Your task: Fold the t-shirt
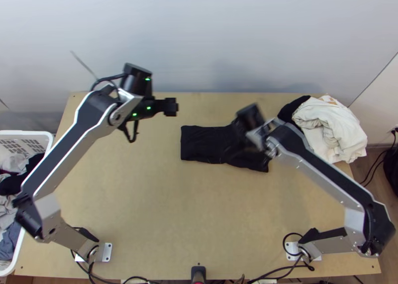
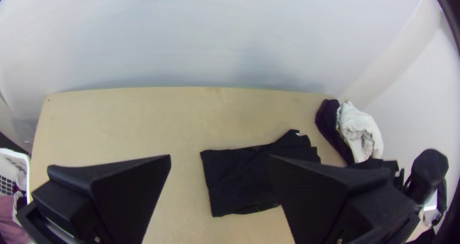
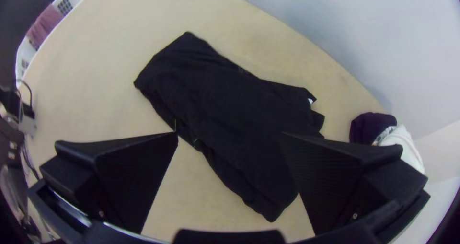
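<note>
A black t-shirt [image 1: 206,143] lies folded into a long strip near the middle of the table, its right part lumpier. My left gripper [image 1: 170,107] hangs over the table up and left of the shirt; in the left wrist view the left gripper [image 2: 220,160] is open, with nothing held. My right gripper [image 1: 239,140] is above the shirt's right half, blurred in the top view. In the right wrist view the right gripper [image 3: 230,136] stands wide open, the black shirt [image 3: 225,100] lying below and between its fingers.
A pile of white and dark cloth [image 1: 331,127] lies at the table's far right corner. A white basket [image 1: 49,140] of clothes stands beyond the left edge. Bare tabletop [image 1: 174,209] stretches between the arms' bases. A wall rises behind the far edge.
</note>
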